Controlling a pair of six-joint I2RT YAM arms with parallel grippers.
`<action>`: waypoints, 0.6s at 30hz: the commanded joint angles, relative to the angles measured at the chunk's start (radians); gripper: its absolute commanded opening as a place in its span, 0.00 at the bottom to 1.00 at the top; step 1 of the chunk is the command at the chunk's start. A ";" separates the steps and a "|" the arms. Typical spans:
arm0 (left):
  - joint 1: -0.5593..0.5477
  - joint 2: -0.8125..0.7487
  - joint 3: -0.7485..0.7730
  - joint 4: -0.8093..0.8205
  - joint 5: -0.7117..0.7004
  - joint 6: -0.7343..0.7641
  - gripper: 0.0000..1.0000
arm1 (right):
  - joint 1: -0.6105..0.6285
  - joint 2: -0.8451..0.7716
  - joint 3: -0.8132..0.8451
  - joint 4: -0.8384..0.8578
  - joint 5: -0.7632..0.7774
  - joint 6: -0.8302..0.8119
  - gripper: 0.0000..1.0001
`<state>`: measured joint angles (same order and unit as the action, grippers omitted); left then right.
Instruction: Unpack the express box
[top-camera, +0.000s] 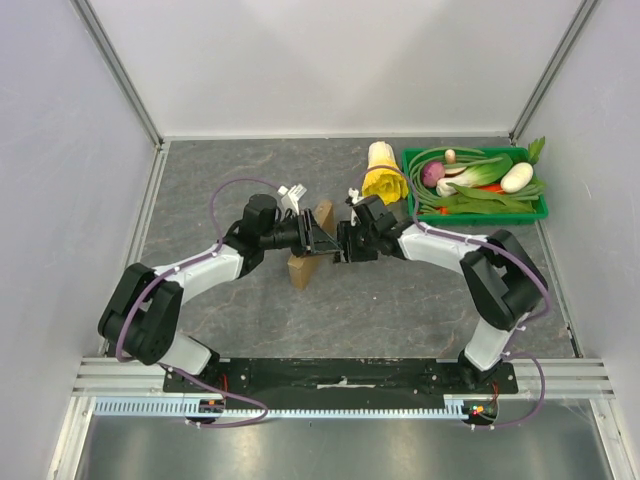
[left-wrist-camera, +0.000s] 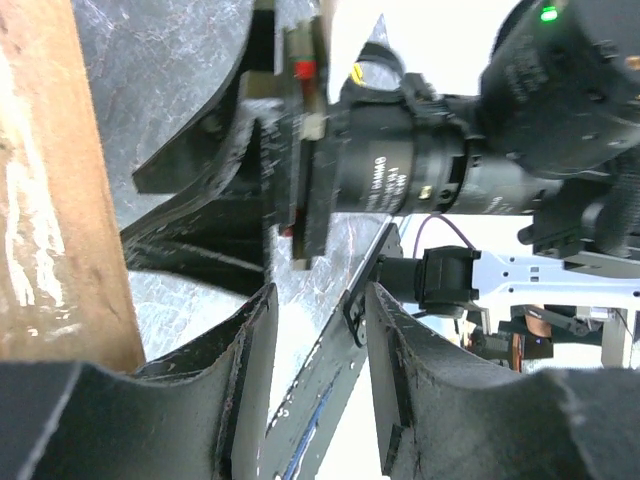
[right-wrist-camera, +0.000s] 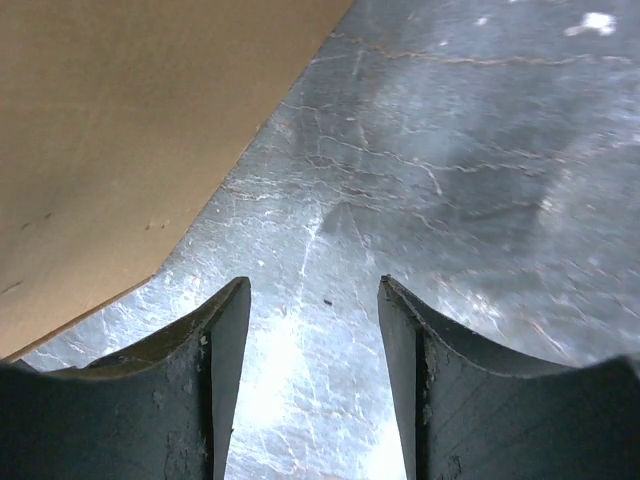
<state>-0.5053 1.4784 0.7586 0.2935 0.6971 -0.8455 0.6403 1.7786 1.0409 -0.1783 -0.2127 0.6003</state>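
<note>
While both arms met tip to tip at the express box (top-camera: 300, 268), neither had hold of it. My left gripper (left-wrist-camera: 320, 300) stood part open and empty, with the cardboard outside the jaws beside one finger. My right gripper (right-wrist-camera: 313, 290) was spread wider over bare tabletop (right-wrist-camera: 450, 150), the box's panel ahead and off to one side. I judged they were posed to catch the flap.

The left hand (left-wrist-camera: 320, 300) holds its two dark fingers apart, the gap between them open. A plain brown cardboard box (left-wrist-camera: 55, 180) fills the left edge, over the grey veined counter (left-wrist-camera: 170, 60). The black right hand (left-wrist-camera: 150, 212) points toward the box, fingers spread.
</note>
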 joint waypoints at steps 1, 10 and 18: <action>0.002 -0.046 0.050 -0.011 0.065 0.034 0.47 | -0.002 -0.140 -0.007 -0.043 0.165 0.023 0.63; 0.002 -0.170 0.194 -0.169 0.049 0.147 0.54 | -0.002 -0.235 0.073 -0.138 0.262 0.019 0.75; 0.013 -0.300 0.228 -0.562 -0.500 0.234 0.63 | 0.090 -0.185 0.244 -0.209 0.315 -0.011 0.91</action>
<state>-0.5049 1.2423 0.9787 -0.0166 0.5320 -0.6819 0.6624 1.5681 1.1507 -0.3412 0.0345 0.6106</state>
